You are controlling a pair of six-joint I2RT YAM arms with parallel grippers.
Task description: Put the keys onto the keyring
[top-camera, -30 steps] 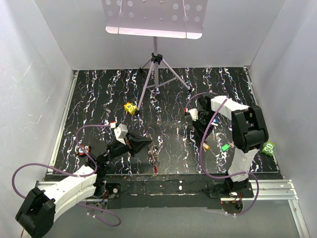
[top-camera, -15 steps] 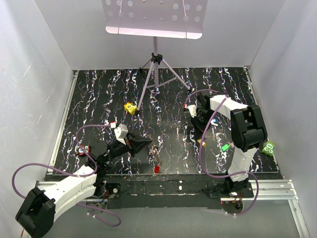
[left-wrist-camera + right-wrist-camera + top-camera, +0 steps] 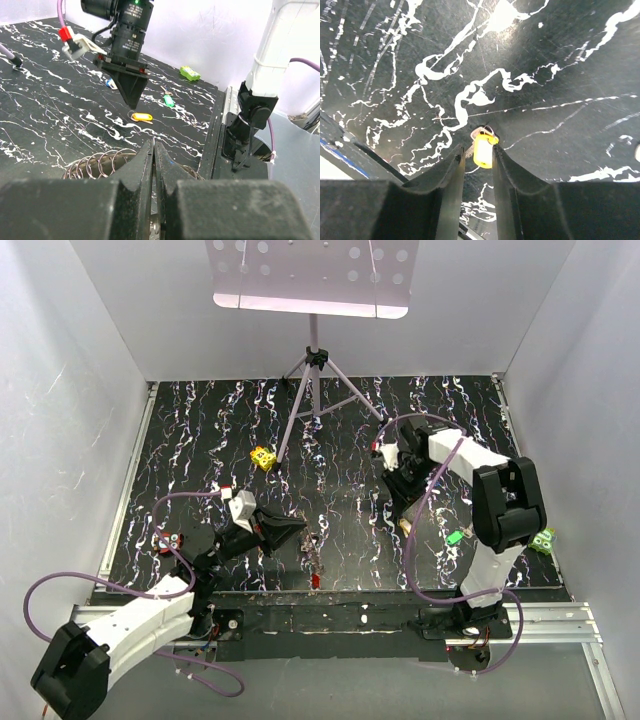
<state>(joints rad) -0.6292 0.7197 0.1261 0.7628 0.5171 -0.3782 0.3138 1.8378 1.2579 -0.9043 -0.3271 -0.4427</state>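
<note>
The keyring (image 3: 313,546), a coil of wire loops, hangs above the front part of the table, and its loops (image 3: 100,162) show on both sides of my left fingertips. My left gripper (image 3: 298,531) (image 3: 153,145) is shut on its wire. A yellow-headed key (image 3: 482,149) (image 3: 404,524) (image 3: 141,117) lies on the black marbled table, between the open fingers of my right gripper (image 3: 478,155) (image 3: 402,512), which points straight down over it. The right finger is next to the head; there is a gap on the left. A green key (image 3: 455,537) (image 3: 168,100) lies right of it, and a red key (image 3: 316,581) hangs from the keyring.
A yellow dotted cube (image 3: 263,457) sits mid-table and a green one (image 3: 542,538) at the right edge. A music stand's tripod (image 3: 315,390) stands at the back centre. More small coloured pieces (image 3: 170,538) lie at the left, and a blue key (image 3: 111,83) beyond my right gripper.
My right gripper has opened its jaws around the yellow key, which now rests on the table, and it has shifted slightly toward the back. The left arm has not moved.
</note>
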